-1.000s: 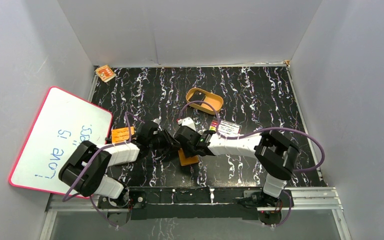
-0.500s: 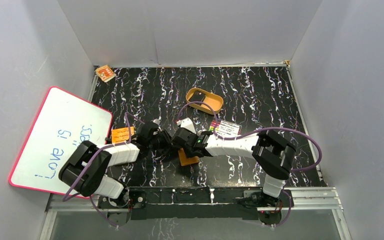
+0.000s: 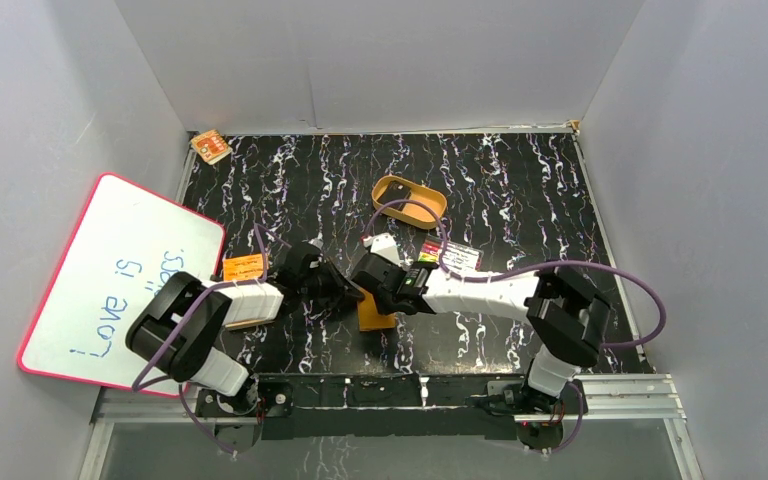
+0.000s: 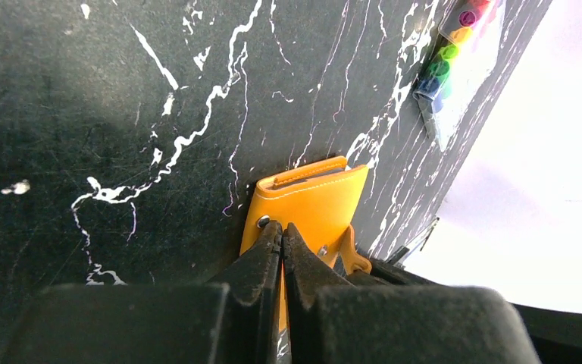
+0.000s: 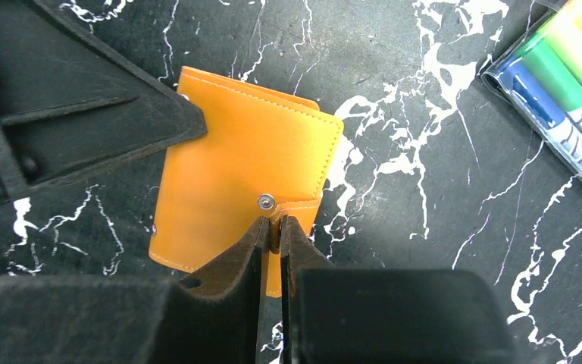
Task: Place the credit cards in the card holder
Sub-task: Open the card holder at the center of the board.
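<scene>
Now card holder [image 3: 376, 312] lying closed and flat on table [image 3: 520, 180], lower centre of top view, between both arms. Right jaws standing nearly closed, pinching snap tab [image 5: 297, 206] beside stud, likely readying to pull it open. Left jaws pressing fully together, nipping opposite corner, apparently pinning holder against sliding. Marker pack [image 5: 568, 91] lying apart, upper right of right wrist view.

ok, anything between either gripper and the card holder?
Nothing visible. The left gripper is shut on one edge of the card holder, and the right gripper is shut on its snap tab. The holder lies folded closed.
</scene>
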Action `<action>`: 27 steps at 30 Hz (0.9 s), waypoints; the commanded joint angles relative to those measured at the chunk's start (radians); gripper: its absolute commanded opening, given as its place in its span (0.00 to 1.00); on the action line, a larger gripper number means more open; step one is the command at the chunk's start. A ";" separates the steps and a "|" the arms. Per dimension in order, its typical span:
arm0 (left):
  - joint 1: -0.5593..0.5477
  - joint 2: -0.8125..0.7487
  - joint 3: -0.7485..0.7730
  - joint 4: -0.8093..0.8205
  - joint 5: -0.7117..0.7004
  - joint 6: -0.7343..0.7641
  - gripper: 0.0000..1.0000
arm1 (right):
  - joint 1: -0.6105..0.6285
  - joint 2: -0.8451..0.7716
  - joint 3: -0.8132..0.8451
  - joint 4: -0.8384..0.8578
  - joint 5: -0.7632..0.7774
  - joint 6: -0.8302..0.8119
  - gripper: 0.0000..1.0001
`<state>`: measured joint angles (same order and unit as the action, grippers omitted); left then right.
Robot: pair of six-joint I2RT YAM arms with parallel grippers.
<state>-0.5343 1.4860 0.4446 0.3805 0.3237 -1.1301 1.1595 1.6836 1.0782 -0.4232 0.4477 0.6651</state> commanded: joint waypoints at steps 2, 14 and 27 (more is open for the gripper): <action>-0.004 0.055 -0.007 -0.122 -0.079 0.030 0.00 | 0.002 -0.074 -0.019 -0.005 -0.012 0.078 0.00; -0.004 -0.044 0.023 -0.180 -0.063 0.059 0.20 | -0.018 -0.196 -0.124 0.011 -0.035 0.117 0.00; -0.008 -0.189 0.054 -0.229 -0.001 0.110 0.75 | -0.021 -0.401 -0.226 0.200 -0.133 0.057 0.00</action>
<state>-0.5388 1.3437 0.4835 0.1997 0.2962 -1.0534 1.1423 1.3239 0.8593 -0.3321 0.3531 0.7483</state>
